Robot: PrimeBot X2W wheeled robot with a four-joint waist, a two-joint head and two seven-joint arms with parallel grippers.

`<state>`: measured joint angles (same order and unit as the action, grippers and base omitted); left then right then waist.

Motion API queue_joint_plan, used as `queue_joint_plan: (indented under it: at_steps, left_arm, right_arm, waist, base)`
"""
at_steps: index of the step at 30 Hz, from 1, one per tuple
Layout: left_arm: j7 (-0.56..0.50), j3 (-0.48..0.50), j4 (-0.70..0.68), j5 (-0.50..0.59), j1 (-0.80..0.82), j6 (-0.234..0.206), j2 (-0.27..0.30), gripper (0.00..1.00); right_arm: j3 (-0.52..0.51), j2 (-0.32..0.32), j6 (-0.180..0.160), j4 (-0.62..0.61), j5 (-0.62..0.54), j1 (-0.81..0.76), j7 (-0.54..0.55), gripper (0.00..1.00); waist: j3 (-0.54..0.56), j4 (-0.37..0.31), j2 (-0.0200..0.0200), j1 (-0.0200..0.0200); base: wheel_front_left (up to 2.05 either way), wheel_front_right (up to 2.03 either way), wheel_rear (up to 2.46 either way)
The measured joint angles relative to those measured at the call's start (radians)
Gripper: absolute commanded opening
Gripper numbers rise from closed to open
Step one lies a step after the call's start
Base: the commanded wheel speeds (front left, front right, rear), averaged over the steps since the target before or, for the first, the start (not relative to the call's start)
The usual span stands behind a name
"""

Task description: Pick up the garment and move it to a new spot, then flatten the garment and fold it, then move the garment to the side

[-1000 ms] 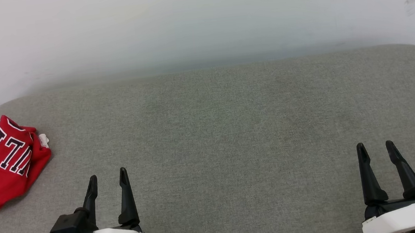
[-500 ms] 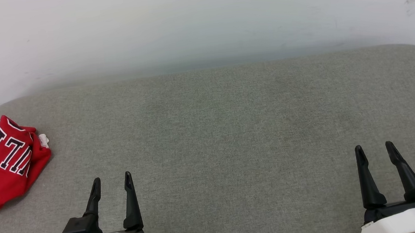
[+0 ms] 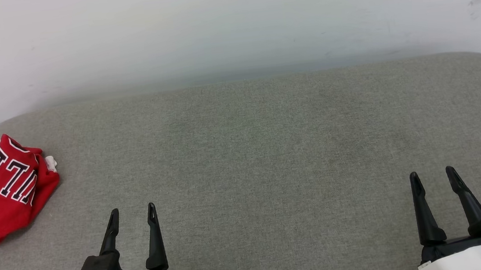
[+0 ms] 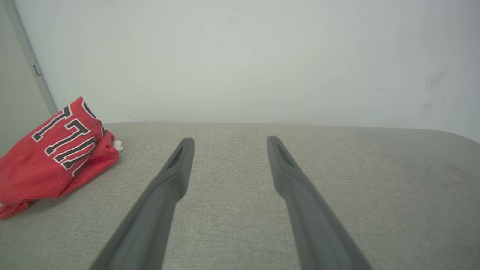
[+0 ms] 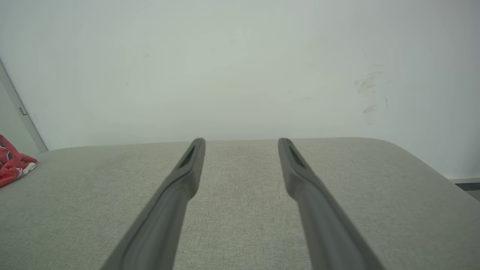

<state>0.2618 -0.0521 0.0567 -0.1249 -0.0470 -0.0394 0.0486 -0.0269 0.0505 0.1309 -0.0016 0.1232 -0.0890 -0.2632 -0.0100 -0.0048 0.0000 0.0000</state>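
Observation:
The garment (image 3: 5, 193) lies folded in a red bundle at the far left edge of the grey padded surface, black white-outlined letters facing up and a bit of white sleeve showing. The left wrist view has the garment (image 4: 56, 153) at its left, the right wrist view catches a corner of the garment (image 5: 13, 165). My left gripper (image 3: 133, 209) is open at the lower left, to the right of the garment and clear of it. My right gripper (image 3: 432, 174) is open at the lower right. Both hold nothing, as seen between the left fingers (image 4: 180, 165) and right fingers (image 5: 191, 161).
The grey padded surface (image 3: 259, 150) runs up to a white wall (image 3: 229, 21) at the back, with rounded far corners. A grey vertical strip (image 4: 26, 60) stands along the wall behind the garment.
Both grippers have drawn back slightly toward the bottom of the head view, the left one also drifting a little right. The garment has stayed put.

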Motion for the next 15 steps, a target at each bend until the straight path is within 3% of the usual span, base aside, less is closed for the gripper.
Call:
queue_joint_plan:
  at_steps: [15]
  left_arm:
    - [0.001, 0.012, 0.011, -0.011, 0.0, 0.001, 0.0, 1.0]
  right_arm:
    - [0.0, 0.0, 0.0, 0.018, 0.034, -0.003, 0.0, 1.0]
  waist:
    - [0.0, 0.001, 0.0, 0.0]
  base:
    - [0.0, 0.0, 0.0]
